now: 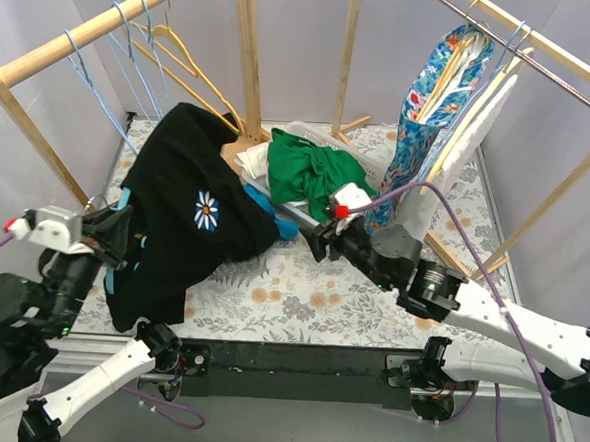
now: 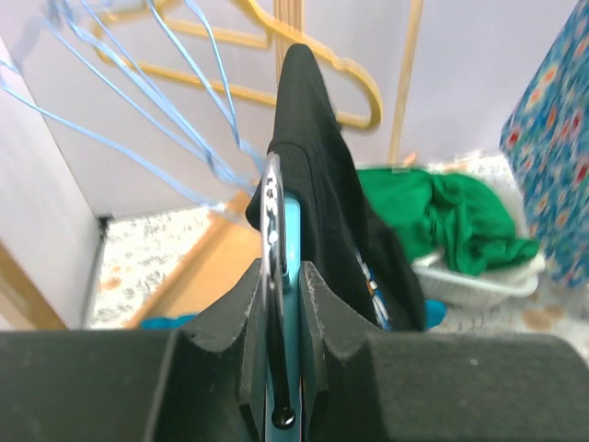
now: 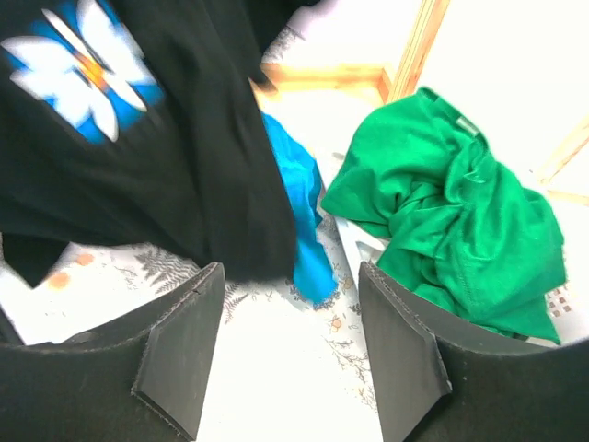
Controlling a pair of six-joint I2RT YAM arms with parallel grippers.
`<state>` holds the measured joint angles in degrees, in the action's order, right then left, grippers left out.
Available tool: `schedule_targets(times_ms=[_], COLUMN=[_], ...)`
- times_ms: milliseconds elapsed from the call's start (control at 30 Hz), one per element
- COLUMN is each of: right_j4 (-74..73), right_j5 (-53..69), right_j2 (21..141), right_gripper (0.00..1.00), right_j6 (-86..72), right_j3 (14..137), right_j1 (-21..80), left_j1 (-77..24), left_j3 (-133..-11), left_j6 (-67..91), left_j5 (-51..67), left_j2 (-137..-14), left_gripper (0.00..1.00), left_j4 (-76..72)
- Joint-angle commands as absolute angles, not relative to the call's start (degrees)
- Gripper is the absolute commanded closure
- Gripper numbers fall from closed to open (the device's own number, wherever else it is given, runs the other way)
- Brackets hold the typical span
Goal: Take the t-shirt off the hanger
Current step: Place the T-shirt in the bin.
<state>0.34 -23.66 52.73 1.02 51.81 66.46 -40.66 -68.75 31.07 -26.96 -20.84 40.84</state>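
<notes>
The black t-shirt [image 1: 186, 204] with a white and blue flower print hangs slanted over the left of the table on a teal hanger. My left gripper [image 1: 114, 232] is at the middle of the shirt's left edge. In the left wrist view it [image 2: 283, 304] is shut on the teal hanger [image 2: 291, 230] and its metal hook, with the shirt [image 2: 317, 157] draped beyond. My right gripper [image 1: 319, 241] is open and empty by the shirt's lower right edge. In the right wrist view it [image 3: 290, 341] hovers over the tablecloth, just short of the shirt [image 3: 184, 138] and a blue piece [image 3: 299, 212] sticking out under it.
A green garment [image 1: 308, 172] lies in a white basket [image 3: 354, 244] at the table's middle back. A floral garment [image 1: 431, 119] hangs on the right rail. Blue wire hangers [image 1: 134, 61] and a yellow hanger [image 1: 189, 69] hang on the left wooden rail.
</notes>
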Motion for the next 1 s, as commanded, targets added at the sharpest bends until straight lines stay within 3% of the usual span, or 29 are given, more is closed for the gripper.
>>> schedule_targets(times_ms=[0,233,467,567,967], right_j4=[5.9,10.0,12.5,14.0,7.4], right_j5=[-26.4,-26.6,-15.1,-5.1,19.4], right_j2=[60.4,67.0,69.2,71.0,93.7], right_gripper=[0.34,0.36,0.36,0.29,0.23], right_j6=[0.5,-1.2,-5.2,-6.9,-3.5], right_j3=[54.2,55.2,54.0,55.0,77.5], right_j1=[66.7,65.2,59.9,55.6,51.9], left_j1=[-40.4,-40.4,-40.4,-40.4,-40.5], left_j3=[-77.2,-86.1,-89.2,-92.1,-99.1], left_j6=[27.7,25.9,24.1,23.5,23.2], left_j5=[-23.4,-5.5,1.7,6.1,18.7], left_j2=[-22.6,-23.8,-22.6,-23.6,-28.3], left_gripper=[1.0,1.0,1.0,1.0,1.0], left_j4=[40.6,47.0,42.5,42.1,48.1])
